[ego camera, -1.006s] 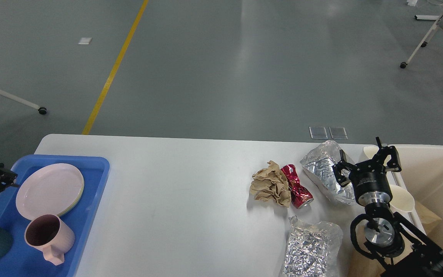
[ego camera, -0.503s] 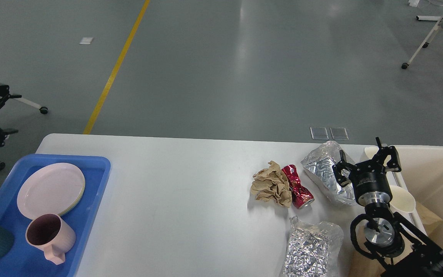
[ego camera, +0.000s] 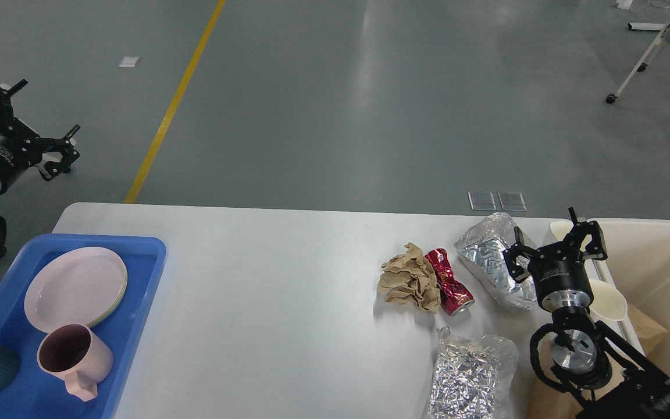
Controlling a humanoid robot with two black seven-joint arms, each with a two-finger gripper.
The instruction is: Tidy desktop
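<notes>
Desktop [ego camera: 265, 279] lies under the spread right claw [ego camera: 556, 243]; left claw [ego camera: 24, 119], spread, hangs beyond its edge.

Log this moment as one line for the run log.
left gripper: open, raised off-table | right gripper: open, empty, over foil bag | desktop: crushed red can, crumpled brown paper

- One view only, taken from the robot's own head, looking forward and down.
- The white surface [ego camera: 265, 291] fills the lower half; its near edge is cut off by the bottom of the picture.
- Beyond its far edge, grey floor with a yellow line [ego camera: 175, 99] runs to the top.
- The left arm enters at the left edge, the right arm at the lower right corner, close to the lens.
- No second view shares any of this.
</notes>
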